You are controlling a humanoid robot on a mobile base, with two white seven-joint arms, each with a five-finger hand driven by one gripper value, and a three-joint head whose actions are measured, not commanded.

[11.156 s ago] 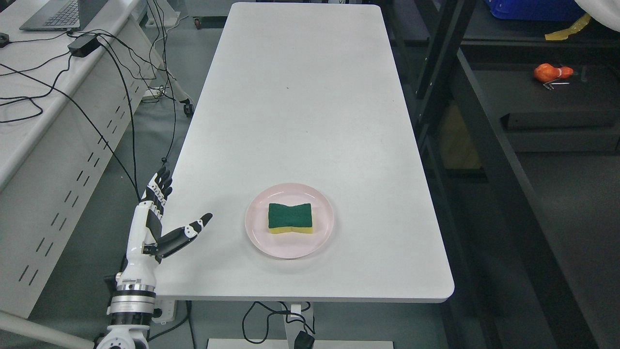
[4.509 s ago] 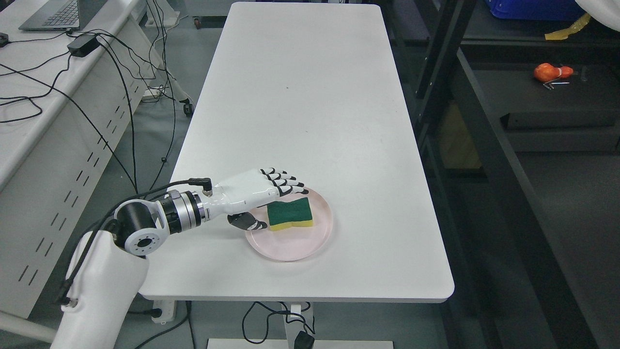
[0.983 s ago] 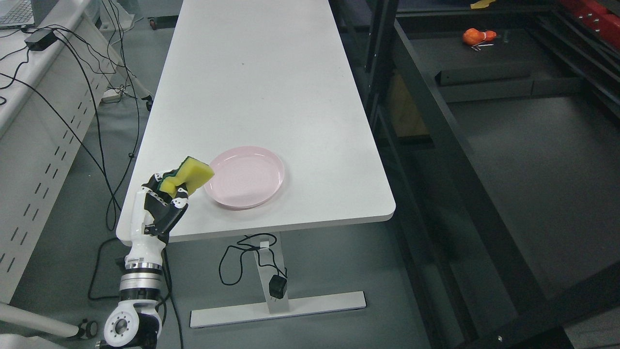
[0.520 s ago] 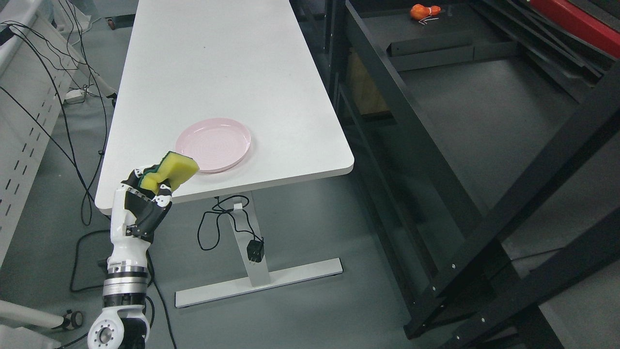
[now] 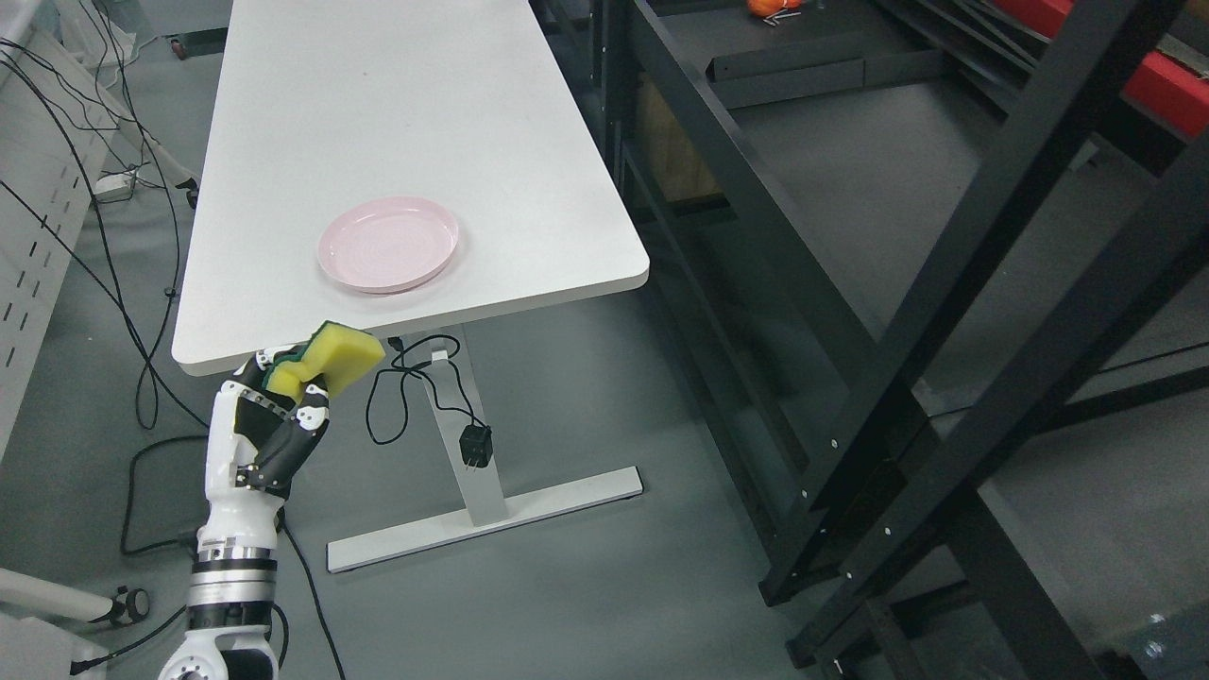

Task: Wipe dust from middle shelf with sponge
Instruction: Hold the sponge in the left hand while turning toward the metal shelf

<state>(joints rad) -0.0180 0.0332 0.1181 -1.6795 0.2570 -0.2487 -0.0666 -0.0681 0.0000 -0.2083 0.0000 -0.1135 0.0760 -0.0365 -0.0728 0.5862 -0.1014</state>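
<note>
My left hand (image 5: 283, 387) rises from the lower left with its fingers curled around the yellow and green sponge (image 5: 331, 359). It holds the sponge upright, yellow side toward the camera, just in front of the near edge of the white table (image 5: 397, 104). The pink plate (image 5: 388, 244) lies bare on the table near that edge. The black shelf rack (image 5: 850, 312) stands to the right, with a dark grey shelf board (image 5: 869, 161) inside it. My right arm does not show.
Cables (image 5: 416, 397) and a plug hang under the table by its metal foot (image 5: 482, 519). More cables (image 5: 113, 189) trail at the left beside a white cabinet. An orange object (image 5: 767, 8) lies far back on the shelf board. Grey floor (image 5: 586, 604) spreads between table and rack.
The whole view has swung right and back, so table and plate sit further left and up and the rack fills more of the picture. The sponge stays in my left hand.
</note>
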